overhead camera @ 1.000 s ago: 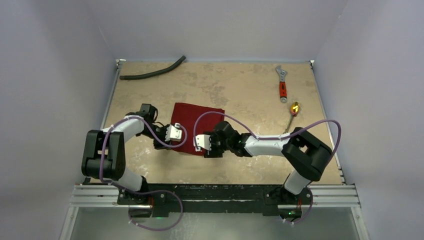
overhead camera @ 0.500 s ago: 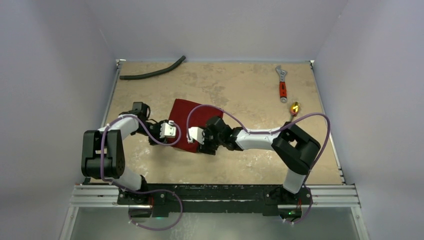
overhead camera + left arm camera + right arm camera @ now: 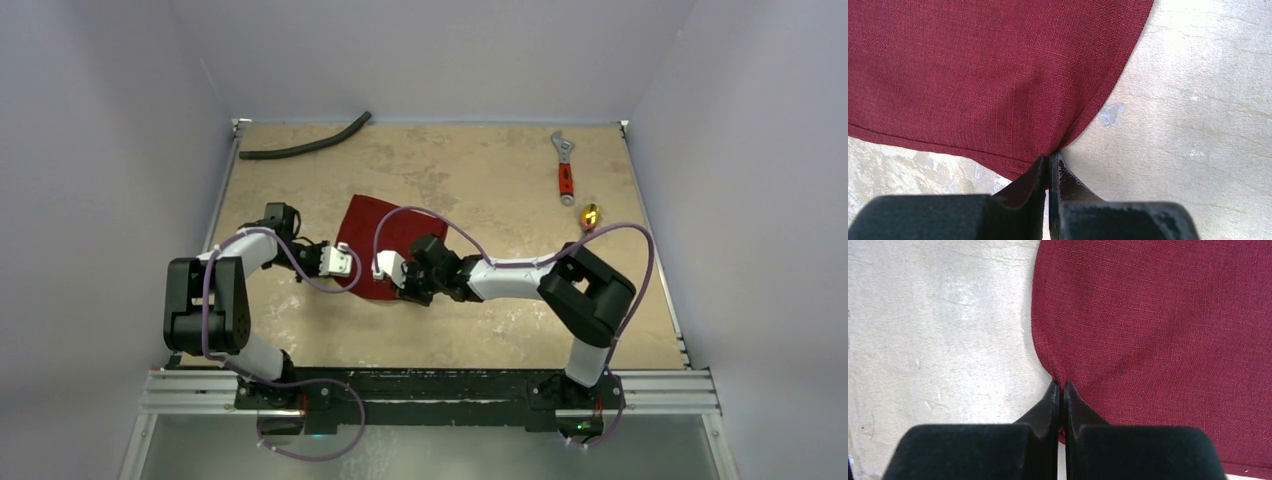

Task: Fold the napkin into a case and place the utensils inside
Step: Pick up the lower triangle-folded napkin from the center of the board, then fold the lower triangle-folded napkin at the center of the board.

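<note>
First fold in hand: we have left gripper [image 3: 1049,157] and right gripper [image 3: 1059,387] each clamped on a corner of the napkin [image 3: 360,232]; next, we judge, open the left gripper.

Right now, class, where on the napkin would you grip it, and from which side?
Its two near corners, from the arms' side, low. The napkin lies flat, so only its thin edge can be pinched; the left gripper and right gripper are shut there.
</note>
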